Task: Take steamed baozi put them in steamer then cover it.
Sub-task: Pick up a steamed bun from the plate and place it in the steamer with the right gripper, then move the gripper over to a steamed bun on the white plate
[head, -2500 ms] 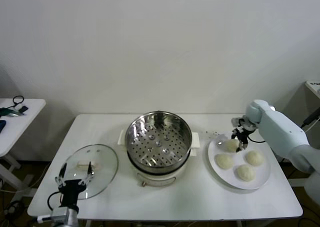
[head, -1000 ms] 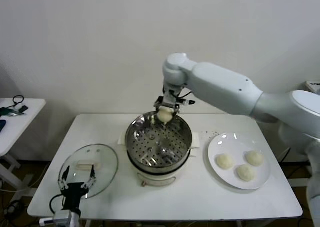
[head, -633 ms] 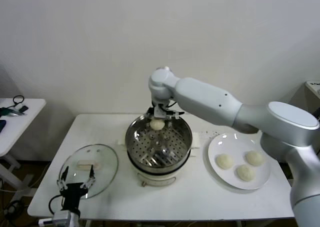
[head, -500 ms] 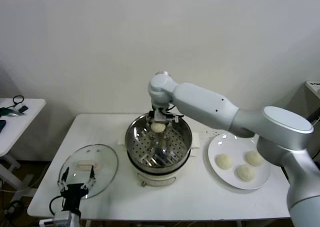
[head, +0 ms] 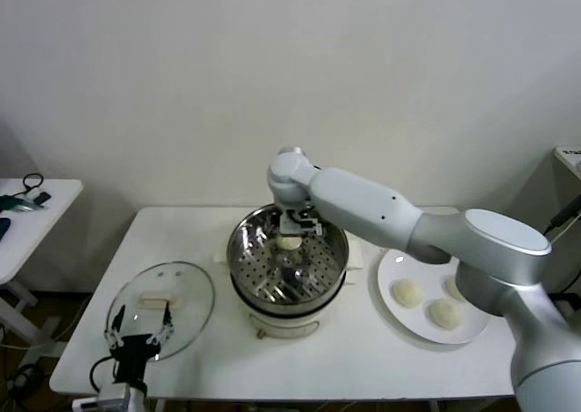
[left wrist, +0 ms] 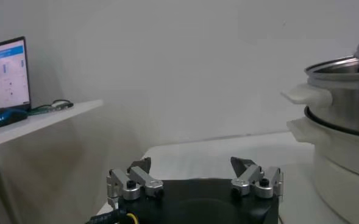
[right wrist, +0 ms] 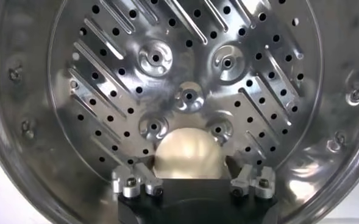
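Right gripper (right wrist: 193, 182) inside steamer (head: 287, 259) at far side, fingers spread, one baozi (right wrist: 187, 155) between them on perforated tray, three baozi (head: 408, 292) on white plate (head: 479, 326), left gripper (head: 136, 339) open, idle over cover (head: 162, 309) at table's left

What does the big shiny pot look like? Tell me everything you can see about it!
The steamer is a big round pot of shiny metal on a white base, with white handles sticking out at its sides. It stands upright in the middle of the white table, with no lid on. Inside lies a metal tray full of little holes and slanted slots. One cream-white bun rests on that tray near the far wall. The right pincer reaches into the pot, open around the bun.
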Tool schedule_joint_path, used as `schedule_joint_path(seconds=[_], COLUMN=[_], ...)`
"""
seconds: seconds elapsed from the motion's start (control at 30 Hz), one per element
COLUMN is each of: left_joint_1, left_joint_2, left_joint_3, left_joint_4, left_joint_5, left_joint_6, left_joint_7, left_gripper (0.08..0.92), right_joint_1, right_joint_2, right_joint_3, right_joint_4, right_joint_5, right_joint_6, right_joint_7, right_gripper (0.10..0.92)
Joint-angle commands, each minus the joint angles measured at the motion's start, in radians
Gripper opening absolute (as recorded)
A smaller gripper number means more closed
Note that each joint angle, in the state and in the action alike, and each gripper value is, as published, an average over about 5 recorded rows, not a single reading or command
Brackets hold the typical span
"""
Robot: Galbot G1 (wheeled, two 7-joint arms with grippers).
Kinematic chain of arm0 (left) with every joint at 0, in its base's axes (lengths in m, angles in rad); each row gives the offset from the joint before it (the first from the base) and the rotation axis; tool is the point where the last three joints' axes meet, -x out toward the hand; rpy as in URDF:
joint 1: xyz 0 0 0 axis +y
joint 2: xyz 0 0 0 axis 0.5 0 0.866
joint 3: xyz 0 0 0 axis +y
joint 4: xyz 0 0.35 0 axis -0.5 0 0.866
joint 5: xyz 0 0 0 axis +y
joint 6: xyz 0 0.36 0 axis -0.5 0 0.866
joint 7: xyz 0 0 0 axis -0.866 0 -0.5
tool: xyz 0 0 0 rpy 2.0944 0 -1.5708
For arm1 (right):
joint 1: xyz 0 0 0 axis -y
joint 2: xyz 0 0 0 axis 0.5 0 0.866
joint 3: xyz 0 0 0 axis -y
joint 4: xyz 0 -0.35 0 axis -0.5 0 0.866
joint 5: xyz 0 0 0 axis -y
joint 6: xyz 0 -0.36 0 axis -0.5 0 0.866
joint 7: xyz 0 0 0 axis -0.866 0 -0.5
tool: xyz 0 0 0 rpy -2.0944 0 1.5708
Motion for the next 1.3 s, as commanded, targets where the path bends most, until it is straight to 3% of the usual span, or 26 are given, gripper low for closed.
schedule_joint_path(seconds=[0.03,0.37,0.57,0.83,1.03,1.3], left_joint_1=[0.004,0.011,0.010,0.021,0.034,0.029], left_joint_2=[0.004,0.006,0.003,-0.004,-0.003,-0.005], left_joint_3=[0.000,0.006,0.003,0.005,0.003,0.010], left_joint_4=[-0.002,-0.017,-0.042,-0.061,-0.062,-0.064], left_joint_5=[0.000,0.003,-0.024,-0.028,-0.030,-0.027], left_joint_6=[0.000,0.007,0.024,0.024,0.021,0.025], left_joint_7=[-0.002,0.001,-0.002,-0.003,-0.004,-0.006], left_gripper=[0.823,0.823,0.823,0.823,0.823,0.823], right_joint_1=[0.030,0.160,0.271,0.254,0.193,0.034], right_joint_2=[-0.027,-0.210,-0.408,-0.565,-0.650,-0.682], right_joint_3=[0.007,-0.036,-0.191,-0.205,-0.215,-0.162], right_joint_4=[0.035,0.152,0.236,0.183,0.114,0.051], right_joint_5=[0.044,0.304,0.651,0.931,0.954,0.841], right_joint_6=[0.006,-0.122,-0.464,-0.738,-0.778,-0.772], right_joint_7=[-0.018,-0.034,0.180,0.144,0.097,0.083], right_gripper=[0.822,0.823,0.823,0.823,0.823,0.823])
